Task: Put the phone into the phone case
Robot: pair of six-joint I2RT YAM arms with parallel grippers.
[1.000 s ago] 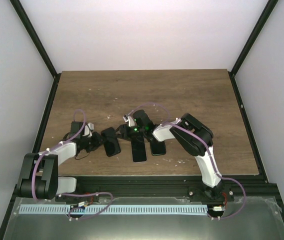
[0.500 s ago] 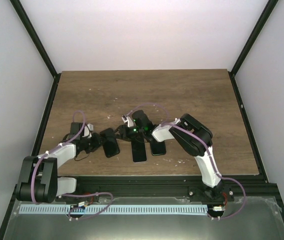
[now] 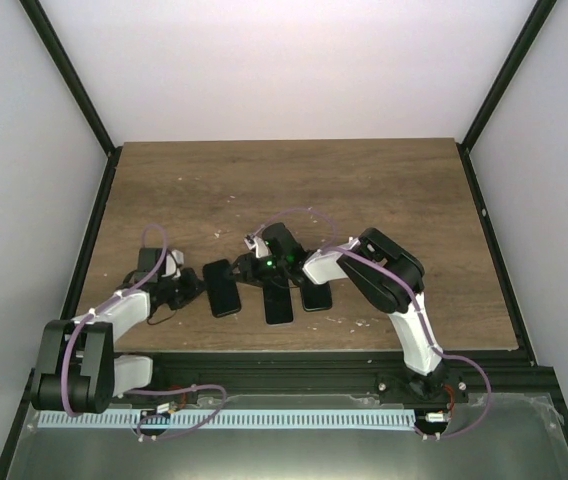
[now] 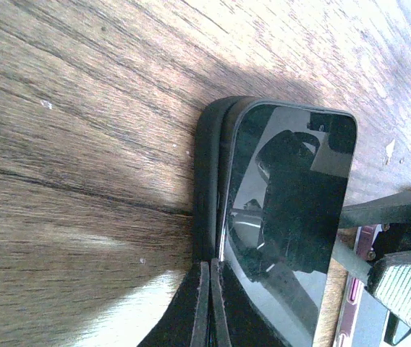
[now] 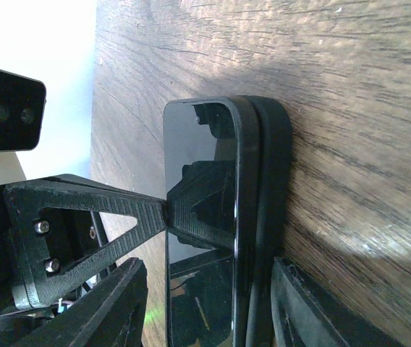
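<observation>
The phone (image 3: 224, 288) is the leftmost dark slab, with a glossy black screen (image 4: 285, 217) (image 5: 198, 181). It lies slightly offset on a thicker black shell (image 4: 205, 181) (image 5: 270, 181). The shell is the phone case. My left gripper (image 3: 194, 291) (image 4: 210, 289) is shut with nothing between its fingers. Its tip rests at the seam between phone and shell, and it shows from the side as a ribbed triangle (image 5: 82, 224). My right gripper (image 3: 255, 270) (image 5: 207, 267) is open and straddles the end of phone and shell, one finger clear of the screen. One right finger (image 4: 401, 278) shows beyond the phone.
Two more black slabs lie side by side to the right of the phone: a middle one (image 3: 278, 302) and a right one (image 3: 315, 293). A pink-edged strip (image 4: 355, 311) shows beside the phone. The table's front rail (image 3: 294, 352) runs close in front of them.
The left gripper's jaws have closed from slightly apart. The left arm has shifted a little and the phone now lies a bit straighter. The right arm has hardly moved.
</observation>
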